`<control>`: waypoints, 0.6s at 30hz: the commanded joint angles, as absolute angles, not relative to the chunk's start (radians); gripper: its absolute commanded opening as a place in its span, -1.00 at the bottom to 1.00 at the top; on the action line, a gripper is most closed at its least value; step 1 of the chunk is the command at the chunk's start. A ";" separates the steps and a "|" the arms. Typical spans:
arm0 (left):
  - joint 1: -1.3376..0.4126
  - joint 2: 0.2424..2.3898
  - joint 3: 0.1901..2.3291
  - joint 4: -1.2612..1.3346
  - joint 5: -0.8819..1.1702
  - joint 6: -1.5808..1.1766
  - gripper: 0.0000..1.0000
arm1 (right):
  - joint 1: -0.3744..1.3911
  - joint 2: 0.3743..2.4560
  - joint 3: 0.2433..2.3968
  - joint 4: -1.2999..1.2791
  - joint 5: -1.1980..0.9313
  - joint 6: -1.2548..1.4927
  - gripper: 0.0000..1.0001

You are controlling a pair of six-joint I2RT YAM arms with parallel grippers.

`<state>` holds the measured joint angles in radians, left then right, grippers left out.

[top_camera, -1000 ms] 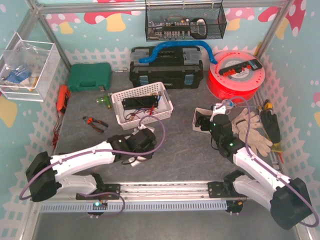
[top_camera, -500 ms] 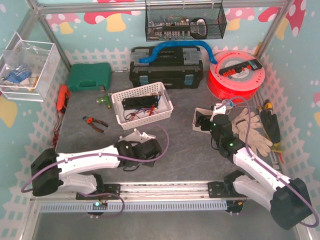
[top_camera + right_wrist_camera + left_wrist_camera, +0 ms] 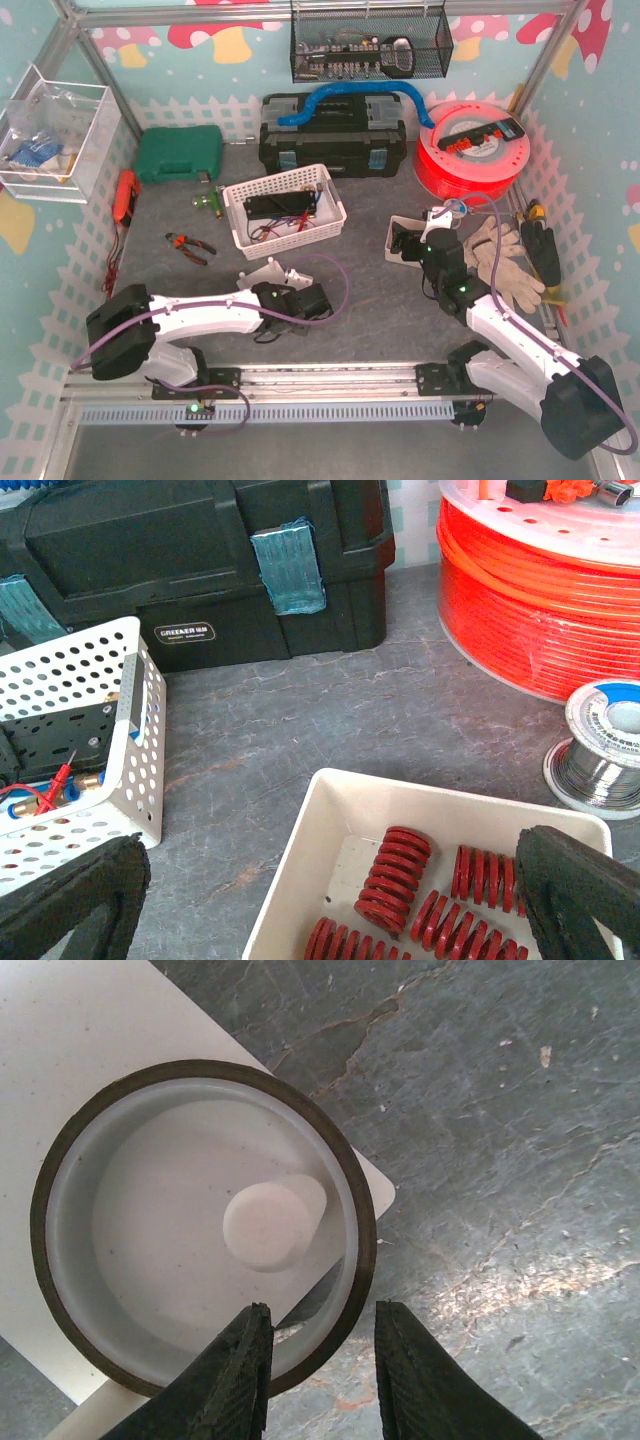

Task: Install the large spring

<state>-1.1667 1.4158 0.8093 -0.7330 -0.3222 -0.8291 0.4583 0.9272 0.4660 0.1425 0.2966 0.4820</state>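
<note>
Use right gripper [image 3: 325,892]: spread wide over white tray [image 3: 450,798], red springs [image 3: 396,878] just ahead, axes pointing away; left gripper [image 3: 315,1365], narrowly parted, well apart from tray.

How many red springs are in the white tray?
4 springs in view, all in the tray: one leaning mid-tray, one to its right, two cut off at the bottom. More may be hidden below.

Springs [image 3: 402,876]: red.
Tray [image 3: 450,810]: white.
Wire reel [image 3: 540,610]: orange.
Toolbox [image 3: 150,560]: black, teal latches.
Basket [image 3: 140,730]: white, dotted with holes.
Table [image 3: 500,1110]: grey, cracked-stone veining.
Cup [image 3: 130,1250]: white, brown rim.
Case [image 3: 178,153]: green.
Walls [image 3: 590,130]: pale blue, white fence print.
</note>
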 commanded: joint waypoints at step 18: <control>-1.171 1.532 0.817 -0.703 -0.317 -0.741 -0.54 | 0.462 0.921 0.463 0.154 0.318 0.477 0.97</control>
